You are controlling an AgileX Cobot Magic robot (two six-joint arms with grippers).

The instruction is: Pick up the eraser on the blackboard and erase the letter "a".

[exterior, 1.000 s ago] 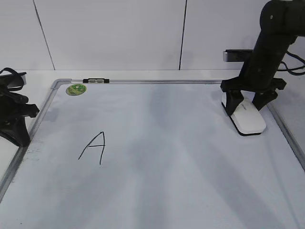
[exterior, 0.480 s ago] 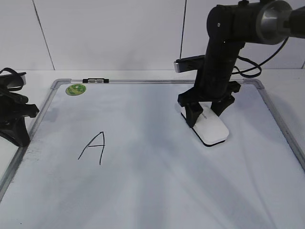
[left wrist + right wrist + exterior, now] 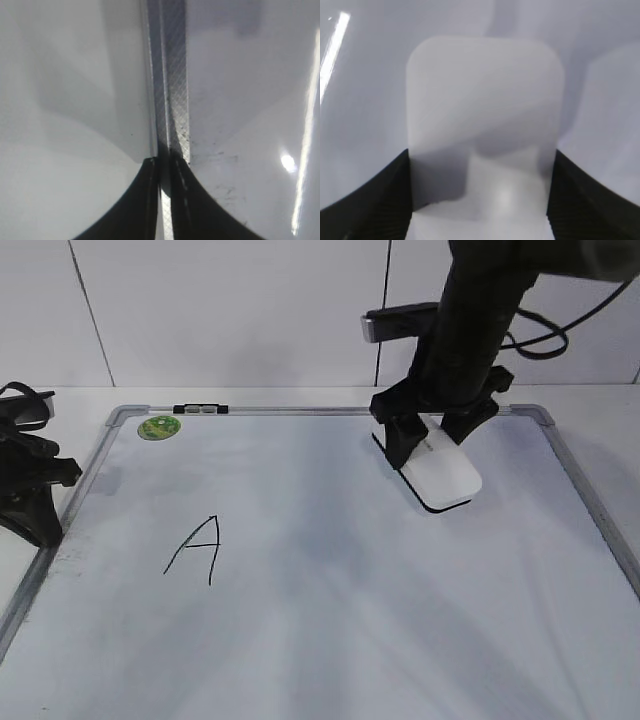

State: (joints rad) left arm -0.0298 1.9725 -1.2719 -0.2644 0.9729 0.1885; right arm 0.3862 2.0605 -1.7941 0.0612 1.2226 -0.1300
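My right gripper point(image 3: 428, 445) is shut on the white eraser point(image 3: 446, 481) and holds it at the far middle-right of the blackboard point(image 3: 350, 600). In the right wrist view the eraser point(image 3: 485, 90) fills the space between the two jaws point(image 3: 480, 165), with the board point(image 3: 360, 75) beneath. The eraser does not touch the board. No lowercase letter "a" shows in any view. My left gripper point(image 3: 42, 528) is shut and empty at the board's left edge. Its jaws point(image 3: 165, 162) hang over the grey frame point(image 3: 172, 75).
A tall capital "A" point(image 3: 197, 548) is drawn on the left half of the board. A small green round sticker point(image 3: 160, 426) and a black clip point(image 3: 201, 409) sit at the far left corner. A white wall stands behind.
My right gripper carried the eraser from the board's right edge leftward to the middle-right. It then lifted it off the board. The left arm has not moved.
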